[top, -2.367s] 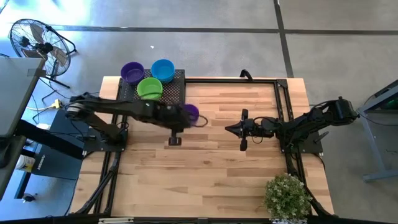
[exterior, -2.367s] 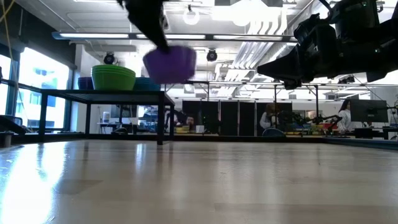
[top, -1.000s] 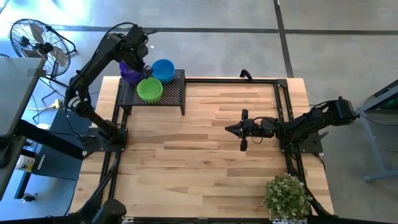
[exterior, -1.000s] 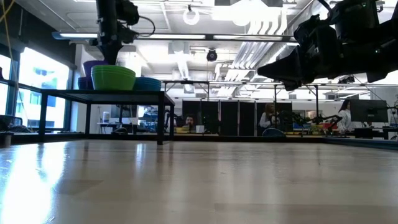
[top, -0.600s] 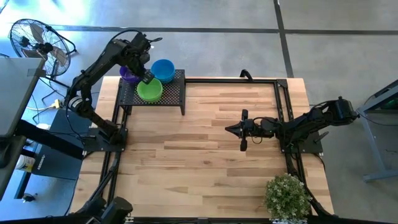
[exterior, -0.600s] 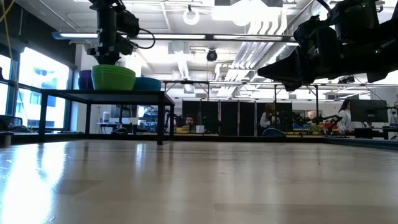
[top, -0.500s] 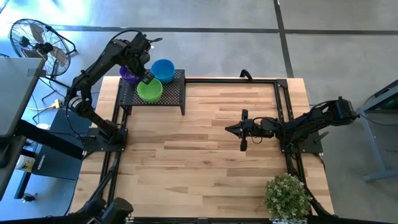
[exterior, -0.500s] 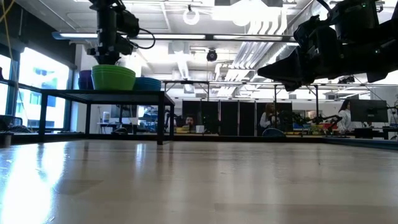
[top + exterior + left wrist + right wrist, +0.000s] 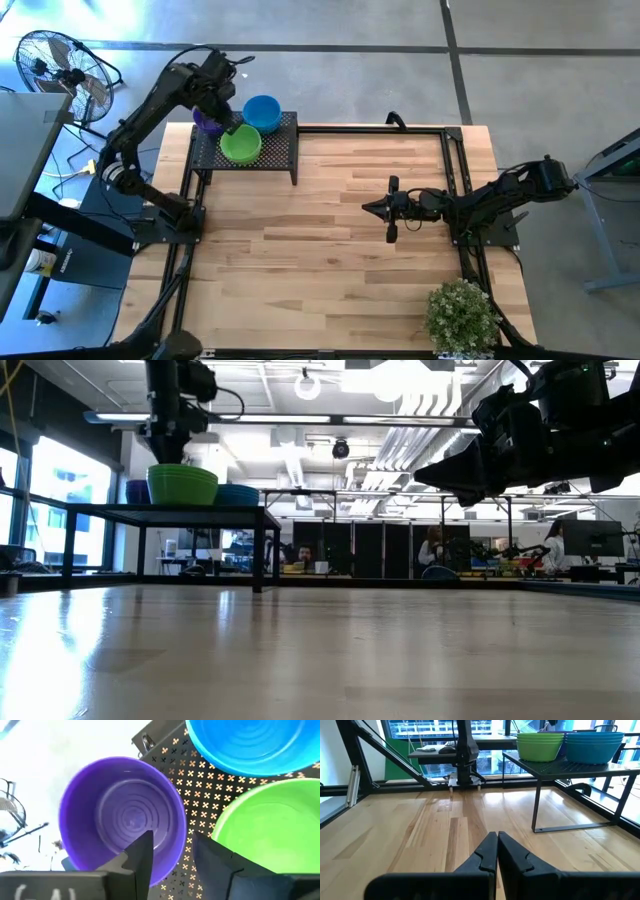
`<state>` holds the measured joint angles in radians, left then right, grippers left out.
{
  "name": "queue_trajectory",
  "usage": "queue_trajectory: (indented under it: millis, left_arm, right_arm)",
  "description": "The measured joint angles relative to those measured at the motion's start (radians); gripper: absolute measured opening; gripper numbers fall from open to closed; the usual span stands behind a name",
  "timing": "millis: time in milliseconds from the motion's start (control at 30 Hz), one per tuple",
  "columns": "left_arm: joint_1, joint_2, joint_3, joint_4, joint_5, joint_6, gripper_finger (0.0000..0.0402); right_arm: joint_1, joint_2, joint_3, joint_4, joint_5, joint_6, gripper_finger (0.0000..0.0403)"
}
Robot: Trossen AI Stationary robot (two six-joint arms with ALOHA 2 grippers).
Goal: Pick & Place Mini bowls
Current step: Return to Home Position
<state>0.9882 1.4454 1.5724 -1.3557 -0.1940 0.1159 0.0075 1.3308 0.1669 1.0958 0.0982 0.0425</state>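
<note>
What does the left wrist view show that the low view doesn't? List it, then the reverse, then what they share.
Left wrist only: the purple bowl's ringed inside, the rack and its cross-punched top, and the open left gripper over that bowl's rim. Low only: the rack's legs, the right arm, and people in the room behind. Both: purple, green and blue bowls.
</note>
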Motion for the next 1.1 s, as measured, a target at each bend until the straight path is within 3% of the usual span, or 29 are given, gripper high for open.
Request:
queue_trajectory:
  millis: [133,267,433,667,867,1000,1100]
  left_arm:
    - [0.0,-0.061,-0.001,0.011,0.016,0.004,0.0135]
    - [-0.033,-0.187,-0.084,0.169,0.046,0.005,0.012]
    - [-0.141,-0.36,-0.308,0.454,0.119,0.004,0.0074]
    - [-0.386,-0.521,-0.684,0.932,0.194,0.004,0.0014]
    - [-0.547,-0.548,-0.97,1.404,0.274,0.042,0.0002]
    - [-0.6,-0.543,-1.093,1.618,0.303,0.048,0.0003]
    - [-0.612,-0.545,-1.146,1.687,0.306,0.036,0.0003]
  right_arm:
    - [0.0,0.0,0.0,0.0,0.0,0.0,0.0001]
    - [0.0,0.0,0.0,0.0,0.0,0.0,0.0001]
    - [0.0,0.0,0.0,-0.003,0.008,0.002,0.0]
    - [-0.027,-0.021,0.0,-0.027,-0.035,0.038,0.0]
    - [-0.154,-0.119,0.0,-0.15,-0.157,0.047,0.0]
    - [-0.23,-0.225,0.0,-0.272,-0.142,0.019,0.0]
    - [-0.222,-0.317,0.001,-0.339,-0.049,-0.043,0.0]
